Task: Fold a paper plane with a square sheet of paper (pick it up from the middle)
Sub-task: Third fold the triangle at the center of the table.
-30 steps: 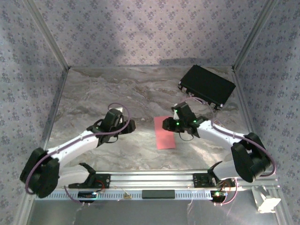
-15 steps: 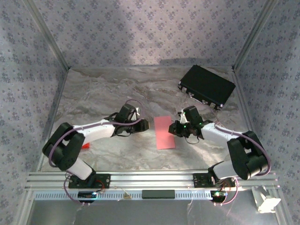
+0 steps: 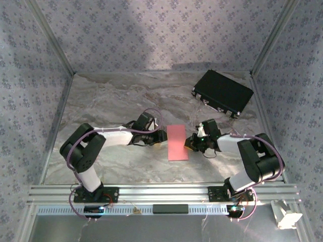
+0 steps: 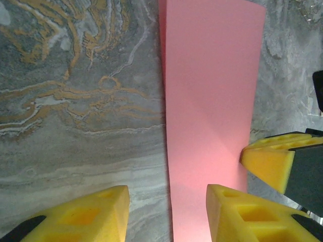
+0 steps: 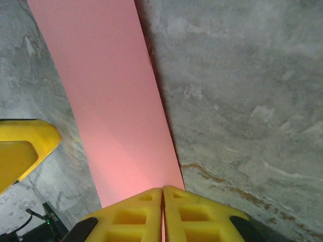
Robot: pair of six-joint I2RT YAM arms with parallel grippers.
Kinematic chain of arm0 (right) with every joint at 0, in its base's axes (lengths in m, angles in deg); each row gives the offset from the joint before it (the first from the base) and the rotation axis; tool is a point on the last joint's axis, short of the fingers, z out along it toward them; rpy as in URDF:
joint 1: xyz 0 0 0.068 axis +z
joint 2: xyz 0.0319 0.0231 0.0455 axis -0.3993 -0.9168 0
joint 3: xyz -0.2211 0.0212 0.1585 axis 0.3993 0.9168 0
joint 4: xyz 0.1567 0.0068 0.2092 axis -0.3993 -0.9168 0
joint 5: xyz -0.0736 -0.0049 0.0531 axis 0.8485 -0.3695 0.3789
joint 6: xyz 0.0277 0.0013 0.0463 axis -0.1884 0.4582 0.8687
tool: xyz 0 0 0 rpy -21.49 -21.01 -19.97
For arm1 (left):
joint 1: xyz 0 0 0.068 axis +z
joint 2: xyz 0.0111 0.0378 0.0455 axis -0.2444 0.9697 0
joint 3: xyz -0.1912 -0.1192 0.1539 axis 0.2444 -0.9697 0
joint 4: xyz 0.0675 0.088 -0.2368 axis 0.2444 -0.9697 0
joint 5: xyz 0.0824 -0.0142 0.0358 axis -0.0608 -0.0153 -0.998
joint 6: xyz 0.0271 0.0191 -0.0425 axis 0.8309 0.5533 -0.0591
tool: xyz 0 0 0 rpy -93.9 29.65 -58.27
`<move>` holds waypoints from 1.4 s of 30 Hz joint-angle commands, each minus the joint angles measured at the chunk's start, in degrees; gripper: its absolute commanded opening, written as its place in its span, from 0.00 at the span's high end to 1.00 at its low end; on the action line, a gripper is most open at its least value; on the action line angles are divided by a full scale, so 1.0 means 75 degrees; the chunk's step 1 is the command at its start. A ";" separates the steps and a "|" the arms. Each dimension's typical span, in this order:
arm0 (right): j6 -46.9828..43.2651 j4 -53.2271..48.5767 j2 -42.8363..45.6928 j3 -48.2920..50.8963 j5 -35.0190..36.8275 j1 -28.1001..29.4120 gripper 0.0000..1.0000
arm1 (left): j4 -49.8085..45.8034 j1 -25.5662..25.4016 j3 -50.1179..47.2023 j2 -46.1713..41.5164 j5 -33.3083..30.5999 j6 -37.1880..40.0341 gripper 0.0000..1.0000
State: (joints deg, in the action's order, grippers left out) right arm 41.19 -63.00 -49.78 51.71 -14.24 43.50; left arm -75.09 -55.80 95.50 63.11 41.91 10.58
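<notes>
Marble-pattern table [image 3: 111, 101] offers open surface on every side of the square sheet of paper [image 3: 177, 142], a narrow pink strip lying flat at centre. Left gripper [image 3: 160, 135]: jaws partly open, straddling the strip's left long edge. Right gripper [image 3: 190, 143]: pads pressed together at the right edge. Black case [image 3: 222, 92] sits well apart, at the far right.

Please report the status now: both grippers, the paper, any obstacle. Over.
Left gripper open, right gripper shut, at opposite long edges of pink paper; pinch unclear. Paper flat, narrow rectangle. Black case far back, apart.
</notes>
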 commanded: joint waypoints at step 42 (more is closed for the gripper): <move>0.0562 0.0009 -0.0052 0.0467 0.0497 0.0092 0.90 | 0.0162 -0.0262 0.0296 0.0305 -0.0106 -0.0237 0.69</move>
State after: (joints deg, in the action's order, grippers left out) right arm 44.97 -59.48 -49.24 53.42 -13.93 43.54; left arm -69.74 -57.63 97.03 68.14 44.41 6.75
